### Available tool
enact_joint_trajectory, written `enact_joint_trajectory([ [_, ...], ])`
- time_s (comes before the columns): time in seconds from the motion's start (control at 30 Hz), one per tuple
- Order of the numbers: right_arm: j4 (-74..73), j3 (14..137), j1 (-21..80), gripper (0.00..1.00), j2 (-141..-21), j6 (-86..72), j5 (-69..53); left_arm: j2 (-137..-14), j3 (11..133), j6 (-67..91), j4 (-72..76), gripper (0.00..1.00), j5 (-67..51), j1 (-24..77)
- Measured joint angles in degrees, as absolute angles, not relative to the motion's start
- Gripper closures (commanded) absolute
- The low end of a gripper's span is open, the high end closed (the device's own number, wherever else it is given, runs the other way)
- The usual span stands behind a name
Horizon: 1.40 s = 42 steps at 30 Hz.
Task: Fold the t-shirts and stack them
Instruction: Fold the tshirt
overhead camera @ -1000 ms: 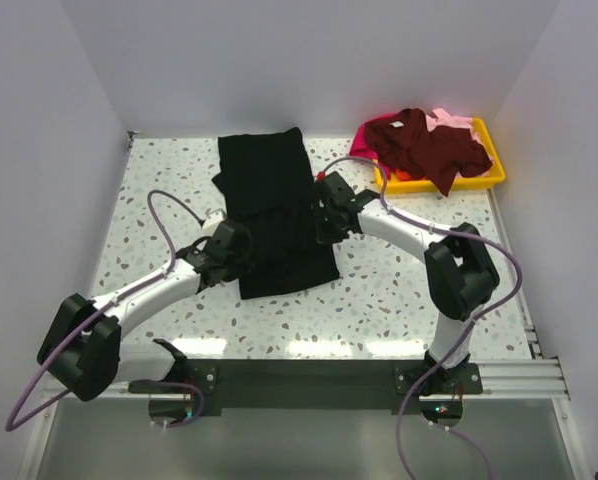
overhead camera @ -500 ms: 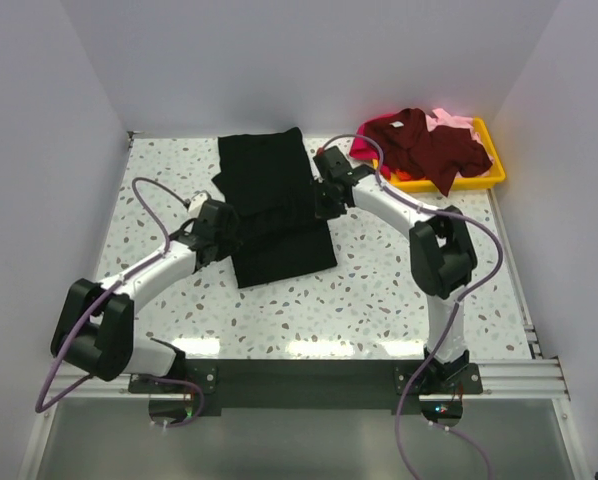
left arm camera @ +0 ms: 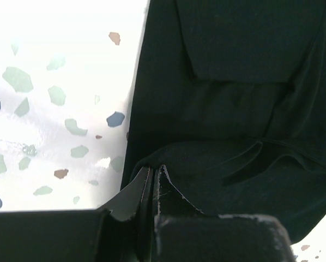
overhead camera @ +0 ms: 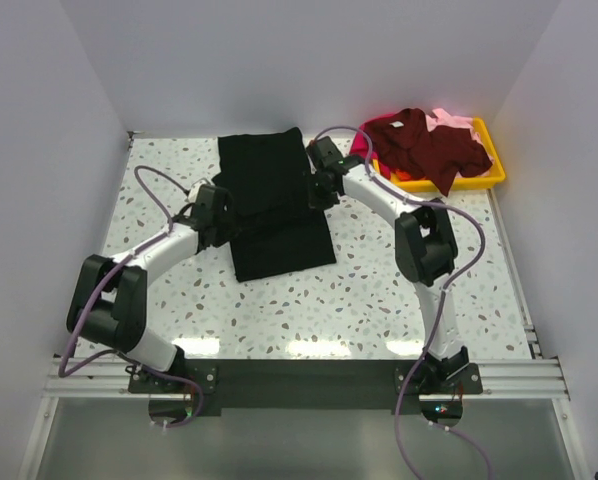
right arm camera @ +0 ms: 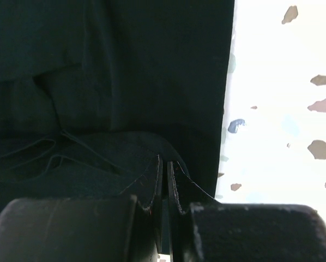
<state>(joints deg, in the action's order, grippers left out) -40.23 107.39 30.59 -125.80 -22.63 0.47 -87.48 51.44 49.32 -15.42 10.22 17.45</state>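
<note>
1. Mid-tabletop (overhead camera: 379, 270): black t-shirt (overhead camera: 274, 215) lies as a long narrow strip running near to far. Its near part is doubled over, with wrinkles at the fold.
2. Left claw (left arm camera: 152, 183) is pinched tight on the shirt's left edge. Right claw (right arm camera: 164, 172) is pinched tight on the right edge, slightly farther back.
3. Far right: maroon t-shirt (overhead camera: 424, 145) is crumpled on top in the yellow tray (overhead camera: 487, 180). Magenta t-shirt (overhead camera: 363, 150) and pale pink t-shirt (overhead camera: 455, 122) poke out beneath it.

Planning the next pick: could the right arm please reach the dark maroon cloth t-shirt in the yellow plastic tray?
Probably, once freed: the dark maroon t-shirt lies uncovered nearby, but the right gripper is shut on the large black cloth t-shirt.
</note>
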Motion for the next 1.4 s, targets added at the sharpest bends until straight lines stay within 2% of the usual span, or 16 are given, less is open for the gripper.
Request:
enact_joint_trajectory([
  [0.4, -43.7, 116.9, 29.1, 1.00, -132.0, -21.8, 0.4, -93.2, 55.8, 47.7, -13.8, 1.00, 9.1, 14.8],
  [0.47, -44.0, 119.2, 28.7, 0.87, -133.6, -21.8, 0.4, -94.6, 56.4, 47.2, -13.2, 0.84, 9.1, 14.3],
  [0.5, -44.2, 120.1, 28.6, 0.75, -134.1, -21.8, 0.4, -95.5, 56.9, 46.9, -13.0, 0.73, 9.1, 14.2],
  [0.53, -44.3, 121.0, 28.4, 0.50, -134.7, -21.9, 0.4, -96.3, 57.5, 46.6, -12.7, 0.46, 9.2, 14.2],
  [0.63, -44.6, 122.3, 27.9, 0.33, -135.0, -21.5, 0.5, -97.4, 58.8, 46.0, -12.9, 0.17, 9.6, 14.2],
  [0.7, -44.3, 122.4, 27.6, 0.27, -134.5, -21.2, 0.5, -97.3, 60.2, 45.5, -13.2, 0.08, 10.5, 14.2],
  [0.8, -43.5, 119.9, 27.3, 0.26, -131.9, -20.9, 0.5, -95.8, 61.5, 45.1, -13.0, 0.07, 11.5, 14.2],
  [1.1, -37.3, 101.8, 27.4, 0.26, -118.5, -20.7, -3.5, -86.1, 56.9, 42.8, -11.9, 0.09, 11.3, 16.7],
  [1.4, -30.6, 85.6, 30.9, 0.26, -115.7, -22.0, -8.9, -90.9, 55.9, 41.7, -8.2, 0.09, 4.1, 21.9],
])
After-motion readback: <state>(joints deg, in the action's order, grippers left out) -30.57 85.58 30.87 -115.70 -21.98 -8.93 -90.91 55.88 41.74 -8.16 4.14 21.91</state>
